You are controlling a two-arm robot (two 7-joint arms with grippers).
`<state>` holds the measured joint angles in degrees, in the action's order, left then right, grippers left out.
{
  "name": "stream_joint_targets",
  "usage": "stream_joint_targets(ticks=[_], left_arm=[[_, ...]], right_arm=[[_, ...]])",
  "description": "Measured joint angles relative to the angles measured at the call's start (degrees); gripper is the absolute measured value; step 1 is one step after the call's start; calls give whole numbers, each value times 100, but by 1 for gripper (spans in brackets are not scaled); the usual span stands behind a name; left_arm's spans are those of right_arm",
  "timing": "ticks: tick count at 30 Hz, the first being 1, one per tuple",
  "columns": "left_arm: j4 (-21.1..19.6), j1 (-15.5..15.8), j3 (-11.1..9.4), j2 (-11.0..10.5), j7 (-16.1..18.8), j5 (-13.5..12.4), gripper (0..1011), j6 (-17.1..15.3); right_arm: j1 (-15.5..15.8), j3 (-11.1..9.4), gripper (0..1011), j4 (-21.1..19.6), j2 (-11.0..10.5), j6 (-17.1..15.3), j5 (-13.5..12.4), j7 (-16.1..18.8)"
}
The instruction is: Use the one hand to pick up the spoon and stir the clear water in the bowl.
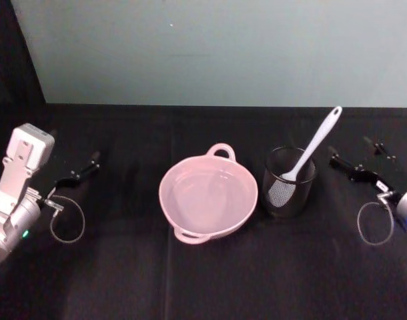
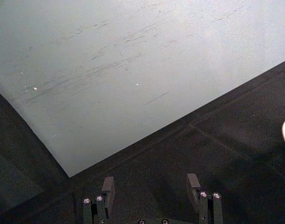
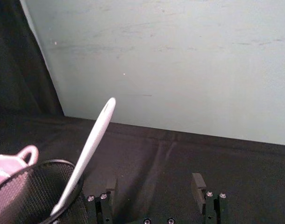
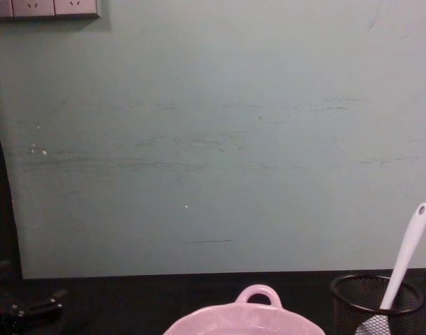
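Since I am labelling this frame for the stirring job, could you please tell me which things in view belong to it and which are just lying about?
Belong to the job:
spoon, standing in the mesh cup
bowl with water
right pincer, open, beside the cup
left pincer, open, idle at the bowl's left

Just there:
mesh cup, only holding the spoon
black cloth
green wall

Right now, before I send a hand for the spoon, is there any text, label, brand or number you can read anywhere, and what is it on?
None can be read.
Spoon, bowl, mesh cup: no print visible.
Wall sockets in the chest view: no legible marking.
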<state>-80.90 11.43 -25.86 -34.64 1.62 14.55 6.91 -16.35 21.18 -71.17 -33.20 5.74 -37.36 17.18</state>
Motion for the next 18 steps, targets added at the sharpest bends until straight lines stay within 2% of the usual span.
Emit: stream_joint_targets(ticks=[3,8,18], left_arm=[[0,0,0,0,0,0,1011,0],[0,0,0,0,0,0,1011,0],[0,0,0,0,0,0,1011,0]], right_arm=[[-87,75,1002,202,86,134,213,8],[-124,106,1002,248,130,171,441,-70],[-124,106,1002,254,129,172,413,-65]])
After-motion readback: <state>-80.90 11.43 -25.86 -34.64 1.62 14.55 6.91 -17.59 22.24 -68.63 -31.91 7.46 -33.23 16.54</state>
